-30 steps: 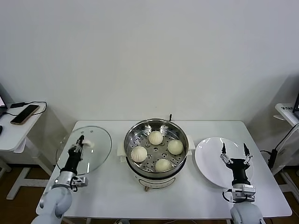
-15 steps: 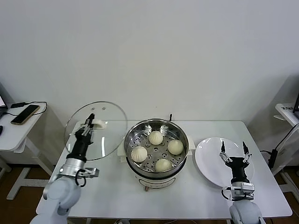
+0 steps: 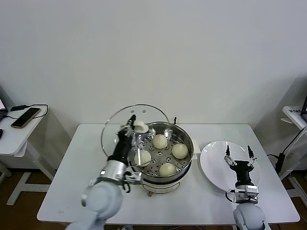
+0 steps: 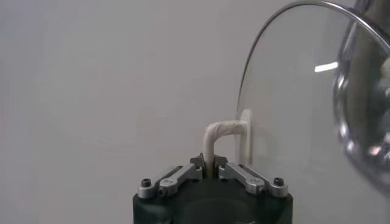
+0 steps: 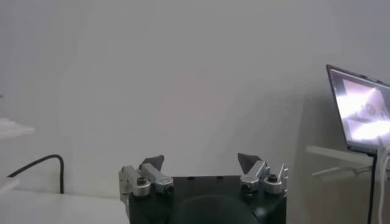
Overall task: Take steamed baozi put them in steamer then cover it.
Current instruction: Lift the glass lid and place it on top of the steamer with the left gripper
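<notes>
The steel steamer (image 3: 187,141) stands at the table's middle with four white baozi (image 3: 180,151) on its perforated tray. My left gripper (image 3: 130,125) is shut on the cream handle (image 4: 222,135) of the clear glass cover (image 3: 122,127). It holds the cover tilted on edge in the air, over the steamer's left rim. The cover's glass (image 4: 292,109) fills one side of the left wrist view. My right gripper (image 3: 238,157) is open and empty, pointing up over the white plate (image 3: 216,165) at the right.
A side table (image 3: 14,136) with a phone (image 3: 25,117) and cable stands at the far left. Another table's corner (image 3: 293,114) and a laptop screen (image 5: 359,109) are at the far right. The white wall is behind.
My left gripper has carried the cover up off the table's left side and rightward to the steamer's left rim. The right gripper stays put over the plate.
</notes>
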You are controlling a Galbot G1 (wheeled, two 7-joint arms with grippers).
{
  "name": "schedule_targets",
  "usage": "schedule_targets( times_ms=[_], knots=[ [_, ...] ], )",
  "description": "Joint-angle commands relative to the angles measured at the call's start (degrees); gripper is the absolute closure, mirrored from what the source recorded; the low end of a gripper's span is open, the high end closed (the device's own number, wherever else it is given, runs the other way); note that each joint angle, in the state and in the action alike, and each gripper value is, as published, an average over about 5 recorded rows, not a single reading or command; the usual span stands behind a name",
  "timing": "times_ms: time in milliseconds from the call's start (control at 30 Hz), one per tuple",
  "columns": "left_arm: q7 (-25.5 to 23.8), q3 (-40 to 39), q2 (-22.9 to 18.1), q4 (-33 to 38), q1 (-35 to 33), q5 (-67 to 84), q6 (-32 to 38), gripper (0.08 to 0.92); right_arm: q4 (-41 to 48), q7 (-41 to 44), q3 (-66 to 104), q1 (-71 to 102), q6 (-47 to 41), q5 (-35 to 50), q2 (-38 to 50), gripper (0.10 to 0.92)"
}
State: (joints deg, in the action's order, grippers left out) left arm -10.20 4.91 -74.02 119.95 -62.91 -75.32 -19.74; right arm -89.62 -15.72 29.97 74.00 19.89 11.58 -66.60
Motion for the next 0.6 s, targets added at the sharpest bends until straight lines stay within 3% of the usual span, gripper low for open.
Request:
schedule_targets(
  times_ms=[33, 267, 600],
  knots=[
    [-8.67, -11.62, -6.08, -4.53, 3.97, -9.24, -8.15, 0.805, 0.65, -0.12, -0.1, -0.6, -0.33, -0.14, -0.54, 0.203],
    [-9.06, -13.97, -7.75, -7.76, 3.99, -10.74, -11.57, 0.805, 1.64, -0.14, -0.28, -1.37, -0.36, -0.33, -0.93, 0.203],
    [-1.41, -14.93, -9.64, -13.6, 5.04, -9.14, -11.79, 0.805, 2.23, -0.08, 0.02, -1.61, -0.49, -0.22, -1.09, 0.203]
  ],
)
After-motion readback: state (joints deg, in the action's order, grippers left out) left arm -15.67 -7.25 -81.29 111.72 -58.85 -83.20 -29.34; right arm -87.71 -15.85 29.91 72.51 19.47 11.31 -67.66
